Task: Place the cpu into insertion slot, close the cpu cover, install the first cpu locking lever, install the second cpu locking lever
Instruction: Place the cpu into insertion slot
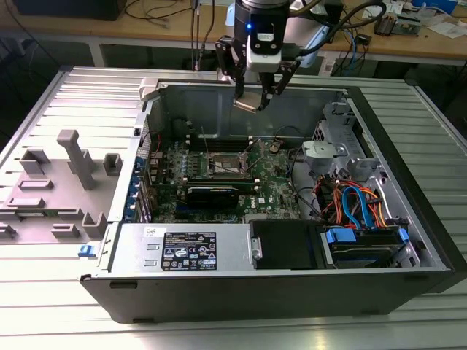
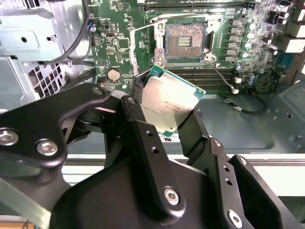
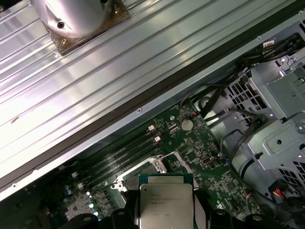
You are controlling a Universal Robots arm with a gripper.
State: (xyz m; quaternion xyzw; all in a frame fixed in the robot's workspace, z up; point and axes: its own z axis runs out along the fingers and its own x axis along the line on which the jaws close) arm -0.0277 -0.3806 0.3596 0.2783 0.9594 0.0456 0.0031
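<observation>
Hand point(image 2: 165, 113) clamped on cpu point(image 2: 172, 98) — chip pinched by its edges, silvery top showing in both wrist views, held above open computer case point(image 1: 292, 292), well apart from insertion slot point(image 2: 185, 40) — socket bare on green motherboard point(image 2: 119, 28), contacts showing.

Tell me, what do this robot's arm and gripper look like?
The arm ends in a black and silver cylinder with a small blue light; dark cables loop beside it. The gripper is matte black, built of jointed bars fastened with silver screws.
</observation>
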